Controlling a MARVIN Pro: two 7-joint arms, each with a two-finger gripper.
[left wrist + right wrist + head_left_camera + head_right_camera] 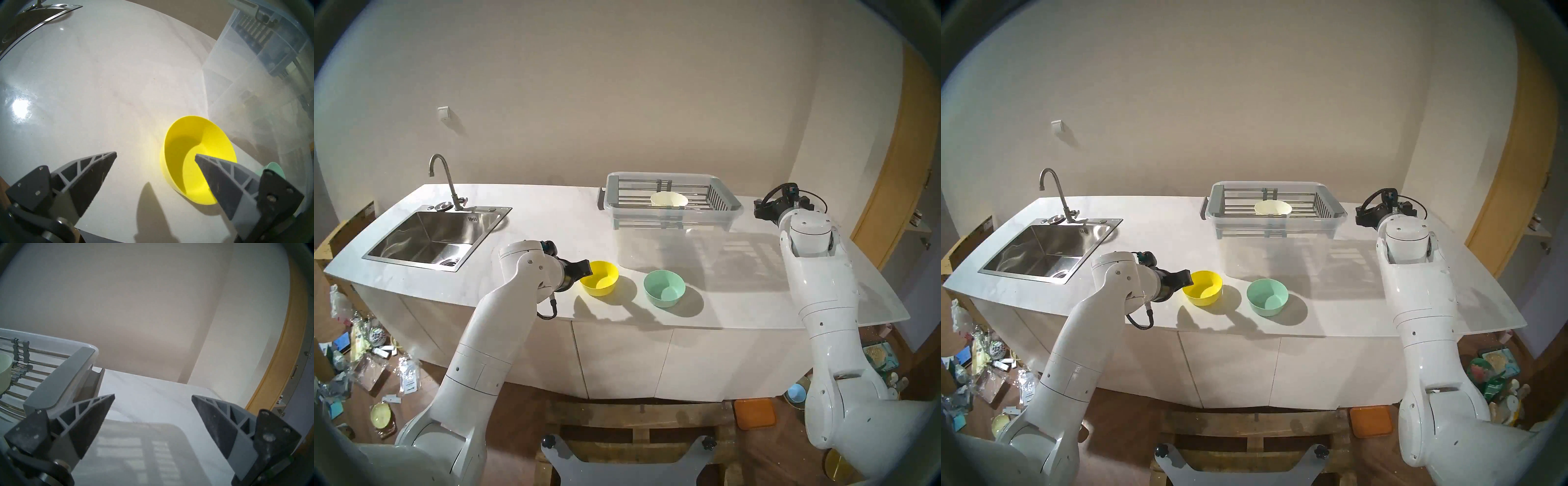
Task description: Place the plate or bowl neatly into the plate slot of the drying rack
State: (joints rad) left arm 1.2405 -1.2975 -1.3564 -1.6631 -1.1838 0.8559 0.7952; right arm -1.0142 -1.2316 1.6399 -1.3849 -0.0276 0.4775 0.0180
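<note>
A yellow bowl stands upright near the counter's front edge. My left gripper is open at its left rim. One finger reaches over the bowl's inside and the other stays outside it. A mint green bowl sits to its right. The drying rack rests on a clear tub, and a cream bowl lies on the plate slot. My right gripper hovers open and empty beside the rack's right end.
The clear plastic tub under the rack stands just behind the two bowls. A steel sink with a faucet takes the counter's left part. The wall runs close behind the rack. Clutter lies on the floor on both sides.
</note>
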